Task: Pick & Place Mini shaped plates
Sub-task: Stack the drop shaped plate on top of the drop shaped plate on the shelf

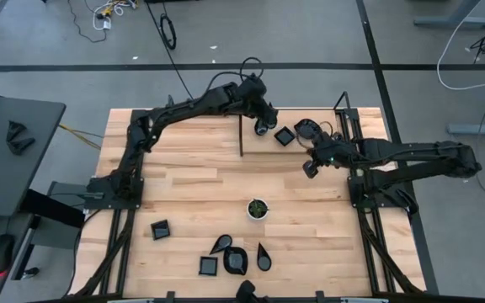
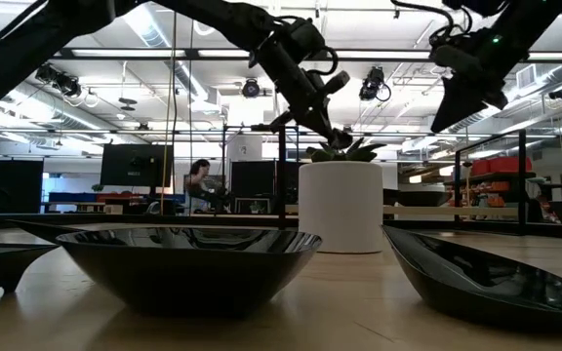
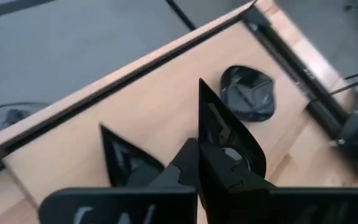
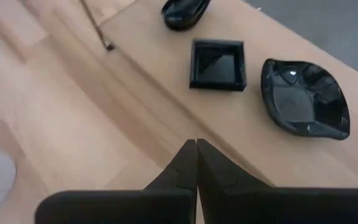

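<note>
Left gripper [image 1: 264,126] was clenched on a glossy black teardrop plate [image 3: 229,140]; right gripper [image 1: 311,168] was clenched empty. Beyond the white cup [image 1: 258,208] lay three placed plates: a black square dish [image 1: 285,135], a leaf dish [image 1: 306,129] and a teardrop plate. Five remained on the cup's near side.

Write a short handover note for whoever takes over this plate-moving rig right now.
Left gripper: fingers shut, apparently on a teardrop plate at the far edge.
Right gripper: shut, empty, above the table nearby.
Done: square plate, leaf plate and a teardrop plate lie at the far edge.
Left: five plates by the near edge, likely to be moved next.
</note>
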`<state>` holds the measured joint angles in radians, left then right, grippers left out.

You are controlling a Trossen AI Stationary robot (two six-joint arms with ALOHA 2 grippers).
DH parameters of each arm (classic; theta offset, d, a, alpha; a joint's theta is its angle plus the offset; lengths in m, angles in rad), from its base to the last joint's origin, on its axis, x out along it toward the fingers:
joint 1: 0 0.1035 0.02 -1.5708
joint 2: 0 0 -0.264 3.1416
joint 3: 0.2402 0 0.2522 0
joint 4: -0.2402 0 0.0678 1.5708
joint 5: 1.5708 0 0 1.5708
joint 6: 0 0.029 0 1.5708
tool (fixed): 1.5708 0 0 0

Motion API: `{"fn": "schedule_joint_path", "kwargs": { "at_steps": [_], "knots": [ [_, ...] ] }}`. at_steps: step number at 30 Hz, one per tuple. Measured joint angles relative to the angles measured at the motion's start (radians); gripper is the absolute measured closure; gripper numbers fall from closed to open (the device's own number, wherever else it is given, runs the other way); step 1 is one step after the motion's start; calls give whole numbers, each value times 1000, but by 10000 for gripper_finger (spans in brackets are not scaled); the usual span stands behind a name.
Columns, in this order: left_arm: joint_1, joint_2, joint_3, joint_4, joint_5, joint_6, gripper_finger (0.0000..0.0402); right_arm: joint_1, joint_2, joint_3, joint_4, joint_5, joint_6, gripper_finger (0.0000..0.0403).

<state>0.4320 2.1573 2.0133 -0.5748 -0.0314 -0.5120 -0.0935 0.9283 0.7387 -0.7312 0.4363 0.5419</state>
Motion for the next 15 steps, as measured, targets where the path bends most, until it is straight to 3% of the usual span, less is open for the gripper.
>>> {"fn": "schedule_joint_path", "kwargs": {
  "at_steps": [4,9,15],
  "knots": [
    [-1,1,0,-35,-16,1,399,-119,-7,7,69,-51,-21,399],
    [-1,12,1,-56,-28,1,399,-274,-2,14,227,-160,-159,399],
    [-11,4,0,-53,28,0,399,-468,44,14,476,-462,-160,382]
  ]
}}
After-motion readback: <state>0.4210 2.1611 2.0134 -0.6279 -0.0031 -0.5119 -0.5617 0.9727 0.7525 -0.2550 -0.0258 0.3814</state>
